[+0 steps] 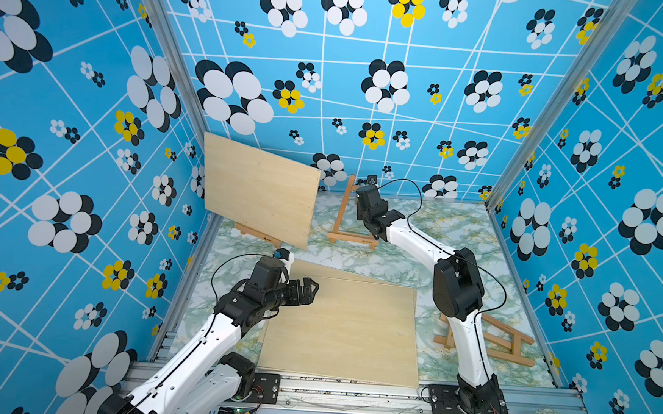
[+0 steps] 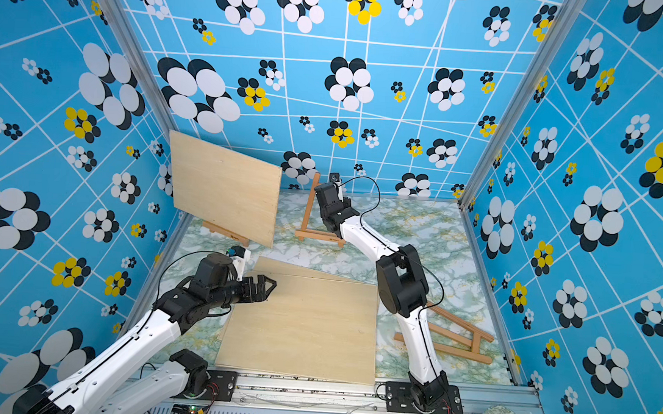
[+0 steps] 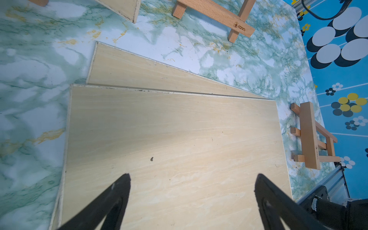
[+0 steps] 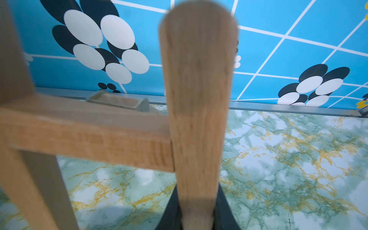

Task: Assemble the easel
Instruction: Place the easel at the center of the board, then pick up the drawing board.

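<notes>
top views: right claw (image 1: 359,197) sits at the back of the green-marbled worktop (image 1: 458,231), closed narrow on a leg of the light-wood a-frame easel (image 1: 340,212). that easel stands on its ledge bar, just right of a second wooden easel (image 1: 255,233) already carrying a pale upright plywood panel (image 1: 260,191). left claw (image 1: 311,289) hangs spread wide over a far corner of the top flat plywood sheet (image 1: 346,327); contact not discernible. a folded wooden easel (image 1: 510,345) lies flat near the right wall.

left wrist: black fingers (image 3: 123,189) wide apart above the top sheet, nothing between them. a lower plywood sheet (image 3: 149,73) shows beneath it, skewed.

right wrist: blurred rounded wooden leg (image 4: 199,99) pinched between dark jaws; a crossbar (image 4: 89,135) joins it sideways.

judgement: the step is standing this easel. hold the leg firm and settle every foot flat with the rear leg spread before letting go. then pinch only the top sheet by its edge.
</notes>
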